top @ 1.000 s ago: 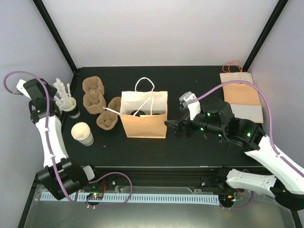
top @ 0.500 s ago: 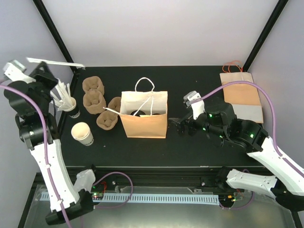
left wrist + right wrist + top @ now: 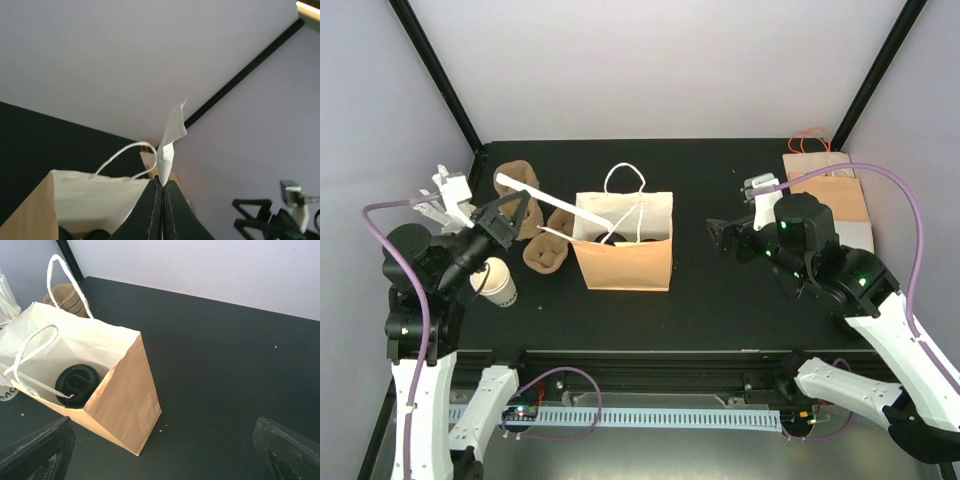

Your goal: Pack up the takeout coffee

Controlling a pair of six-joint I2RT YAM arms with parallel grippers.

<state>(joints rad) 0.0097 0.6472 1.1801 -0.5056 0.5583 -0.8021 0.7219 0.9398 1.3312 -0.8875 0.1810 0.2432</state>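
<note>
Pinching a white stirrer (image 3: 570, 208) between fingers pressed together, our left gripper (image 3: 161, 184) hangs above the left part of the table (image 3: 720, 300). The stirrer slants rightward until its far tip lies over the mouth of the brown paper bag (image 3: 620, 265). Behind the gripper, the wrist angles toward the bag, and the forearm runs back past the lidless white cup (image 3: 492, 280) to an elbow raised near the left wall. Our right gripper (image 3: 723, 235) stands with jaws wide apart and holds nothing. It is right of the bag and apart from it, its arm folding back toward the near right corner. The takeout coffee (image 3: 77, 383) sits upright inside the bag.
</note>
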